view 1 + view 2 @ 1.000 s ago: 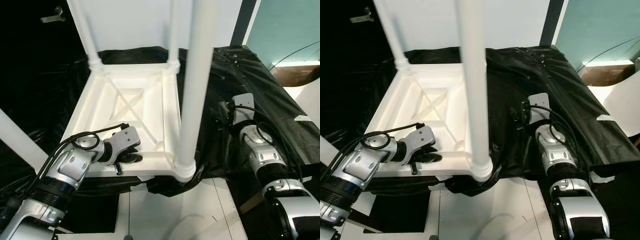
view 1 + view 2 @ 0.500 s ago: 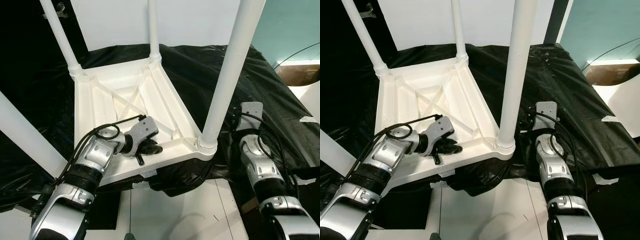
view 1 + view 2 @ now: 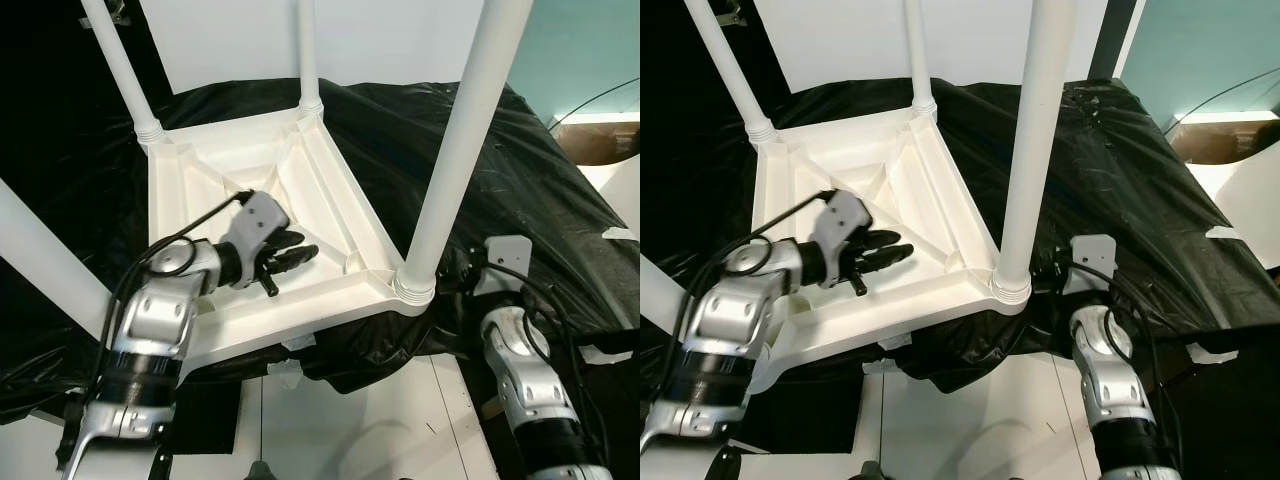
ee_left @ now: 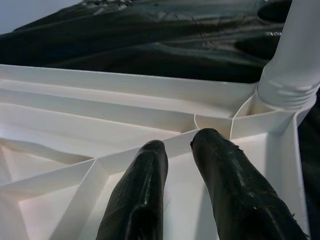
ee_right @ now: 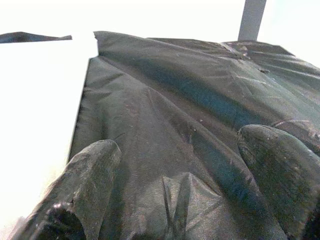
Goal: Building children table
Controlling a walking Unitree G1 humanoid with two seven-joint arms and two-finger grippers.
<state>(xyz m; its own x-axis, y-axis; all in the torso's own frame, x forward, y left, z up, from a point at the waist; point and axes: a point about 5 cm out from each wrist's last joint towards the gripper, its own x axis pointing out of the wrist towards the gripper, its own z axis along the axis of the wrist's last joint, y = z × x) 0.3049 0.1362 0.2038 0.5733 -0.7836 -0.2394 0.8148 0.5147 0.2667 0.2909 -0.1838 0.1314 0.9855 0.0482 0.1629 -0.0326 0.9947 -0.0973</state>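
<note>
Table (image 3: 250, 190): a white plastic children's table lies upside down on a bench draped in black sheet (image 3: 480, 160), its ribbed underside facing up and its legs pointing upward.
Legs: the near right leg (image 3: 455, 150) rises from a ringed socket at the corner nearest the robot's right arm; two more (image 3: 125, 70) (image 3: 307, 50) stand at the far corners, and a fourth (image 3: 40, 255) crosses the near left edge.
Left end effector (image 3: 292, 252): inside the upturned frame, over the ribs near the socket corner; its two black fingers (image 4: 145, 190) are nearly together, a narrow gap between the tips, holding nothing.
Right end effector (image 5: 175, 200): low over the black sheet just right of the table; fingers spread apart, empty.
Floor (image 3: 350, 420): white, below the bench's near edge.
</note>
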